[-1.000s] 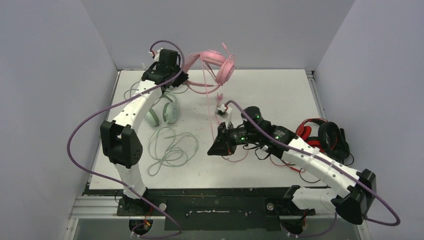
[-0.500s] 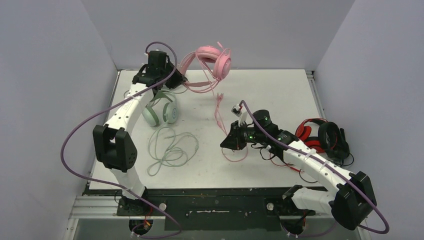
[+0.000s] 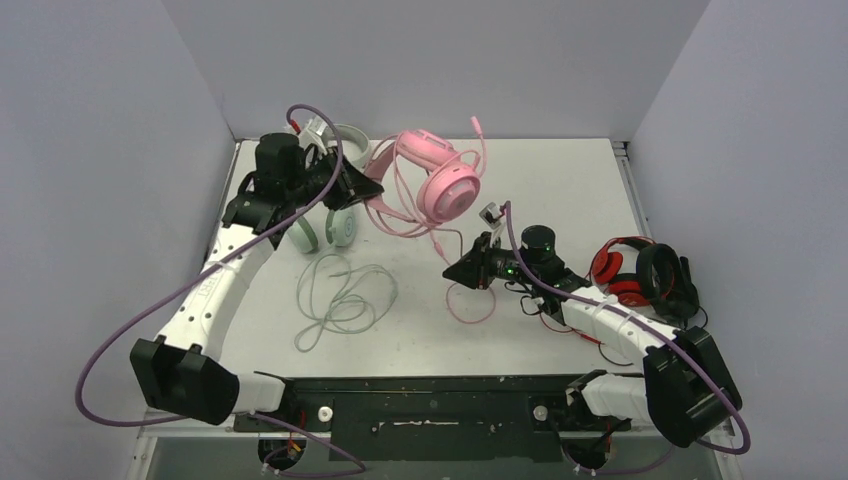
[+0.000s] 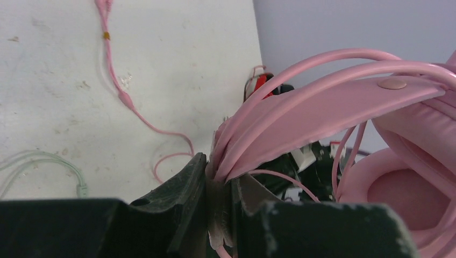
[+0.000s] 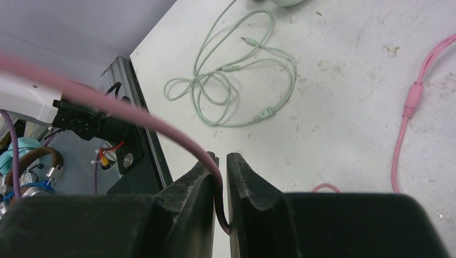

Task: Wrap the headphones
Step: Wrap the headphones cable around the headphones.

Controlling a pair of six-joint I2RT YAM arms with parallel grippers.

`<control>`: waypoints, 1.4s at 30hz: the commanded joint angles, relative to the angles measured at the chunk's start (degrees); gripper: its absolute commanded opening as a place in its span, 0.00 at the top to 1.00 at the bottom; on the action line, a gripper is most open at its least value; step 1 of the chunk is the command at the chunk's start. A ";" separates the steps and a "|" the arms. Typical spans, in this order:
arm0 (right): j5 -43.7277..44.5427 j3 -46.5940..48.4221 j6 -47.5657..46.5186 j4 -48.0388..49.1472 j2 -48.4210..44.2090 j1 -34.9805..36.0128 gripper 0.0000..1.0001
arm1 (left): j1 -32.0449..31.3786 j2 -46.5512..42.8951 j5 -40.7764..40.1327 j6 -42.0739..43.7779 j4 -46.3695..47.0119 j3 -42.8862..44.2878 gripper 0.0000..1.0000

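While the left gripper [image 4: 218, 172] clamps the pink headphones [image 3: 440, 185] aloft, right gripper [image 5: 221, 161] pinching the pink cable [image 5: 161, 126] (low over the table [image 3: 560, 190]), mint headphones [image 3: 340, 225] partly hidden beneath the left arm [image 3: 230, 270], red headset [image 3: 640, 275] apart.

Bright, even light casts soft shadows; wrist-view foregrounds blur.

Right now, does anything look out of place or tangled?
Nothing damaged. The pink headphones hang in the air from the left claw by the headband, their pink cable trailing loosely down to the right claw. The green cable lies in a loose tangle on the table.
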 commanded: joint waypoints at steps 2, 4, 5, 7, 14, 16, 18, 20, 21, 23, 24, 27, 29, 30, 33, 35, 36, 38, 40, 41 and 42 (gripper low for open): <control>-3.47 -0.70 1.20 14.27 1.45 -1.27 0.84 | -0.33 -7.11 16.54 3.27 8.40 -4.36 1.00; -4.62 -1.28 1.75 16.42 1.55 -2.41 0.82 | -0.58 -9.13 20.28 3.58 11.29 -6.81 1.00; -5.58 -1.40 1.94 17.20 1.60 -3.00 0.81 | -0.88 -10.03 22.10 4.03 12.49 -7.81 1.00; -6.97 -1.62 2.37 18.30 1.34 -4.24 0.79 | -1.46 -11.39 23.98 5.18 13.50 -9.35 1.00; -9.24 -2.74 2.69 21.29 0.79 -5.98 0.76 | -7.62 -12.70 30.95 5.25 19.27 -13.06 1.00; -9.17 -3.31 3.54 23.18 0.99 -6.27 0.76 | -9.85 -13.22 31.38 5.88 20.48 -13.57 1.00; -8.97 -3.89 4.82 25.39 1.37 -6.59 0.76 | -11.23 -13.58 31.51 7.48 19.91 -13.72 1.00; -8.80 -4.55 6.44 28.05 1.90 -6.74 0.76 | -11.51 -13.79 31.61 8.42 19.23 -13.68 1.00; -8.68 -4.97 7.35 29.76 2.23 -6.83 0.76 | -11.52 -13.75 31.60 8.44 18.91 -13.63 1.00; -9.42 -5.98 10.29 34.51 3.34 -6.63 0.75 | -11.52 -13.31 30.46 8.47 17.35 -12.92 1.00; -10.21 -6.51 11.38 36.85 3.92 -6.45 0.73 | -11.44 -12.79 28.74 8.81 15.15 -11.77 1.00; -10.00 -7.96 8.45 37.19 3.92 -4.14 0.71 | -11.26 -9.13 23.43 9.60 6.07 -5.30 1.00; -5.49 -8.33 1.59 30.13 2.39 -1.17 0.70 | -11.25 -7.21 21.87 8.13 2.74 -2.29 1.00; -1.89 -8.31 -2.39 26.28 1.46 0.95 0.70 | -11.25 -6.56 20.68 7.10 1.89 -1.05 1.00; 9.85 -10.26 -8.75 23.01 -0.65 5.80 0.70 | -11.25 -5.57 18.19 5.36 0.89 1.45 1.00; 15.54 -14.76 -7.94 29.76 -1.25 6.22 0.67 | -11.32 -5.20 17.92 4.20 1.04 2.23 1.00; 17.91 -16.82 -7.67 35.62 -1.12 6.30 0.65 | -11.34 -5.10 17.83 3.45 1.06 2.38 1.00; 20.34 -18.82 -8.24 42.39 0.76 6.54 0.62 | -11.41 -5.09 17.27 2.38 1.03 2.57 1.00; 22.17 -18.35 -9.97 45.17 3.41 7.24 0.61 | -11.43 -5.20 16.54 1.52 0.77 2.73 1.00; 22.81 -17.76 -11.03 46.21 4.72 7.65 0.59 | -11.43 -5.26 16.27 1.34 0.53 2.86 1.00; 23.39 -17.35 -12.39 47.47 6.14 8.08 0.54 | -11.43 -5.31 16.10 1.15 0.32 2.99 1.00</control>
